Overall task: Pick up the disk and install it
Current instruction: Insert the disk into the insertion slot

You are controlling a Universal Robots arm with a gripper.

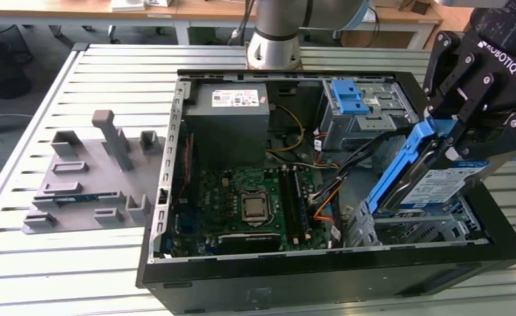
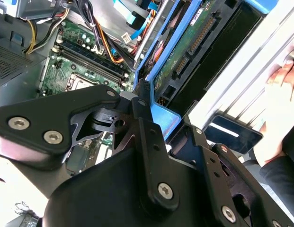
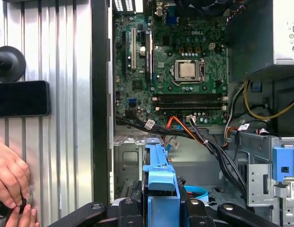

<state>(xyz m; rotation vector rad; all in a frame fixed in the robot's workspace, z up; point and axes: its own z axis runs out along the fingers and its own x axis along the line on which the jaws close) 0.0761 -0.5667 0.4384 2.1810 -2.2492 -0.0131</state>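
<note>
Silver slatted metal makes up the table [image 1: 82,263], and on it lies a black computer case [image 1: 328,283], its side open upward. Behind the case stands the base of the arm [image 1: 276,39]. On the slats at the exterior view's left, beside the case and apart from it, sits a grey moulded fixture [image 1: 91,178] with upright posts and slots. Inside the case a grey power-supply box [image 1: 232,108] fills the far corner, and the green motherboard [image 1: 240,197] lies nearer, crossed at one side by black, orange and yellow cables [image 1: 328,191]. A bare-metal drive cage [image 1: 368,112] takes up the far corner at the exterior view's right.

Above the near corner on that same side the black gripper [image 1: 460,135] is clamped onto the disk [image 1: 425,178], its fingers pressing the blue bracket from both sides; the first wrist view shows the bracket [image 3: 160,179] pinched between them. The disk hangs tilted on edge, label facing outward, its lower end down at the metal bay in that corner of the case; whether it touches the bay I cannot tell. In the second wrist view its green circuit-board underside [image 2: 184,52] shows.

Outside the case wall a person's hand [image 3: 9,179] rests on the slats, near a flat black slab [image 3: 21,98]. A light-blue latch [image 1: 350,95] sits on top of the drive cage, and the square processor socket [image 3: 187,70] lies in the middle of the motherboard
</note>
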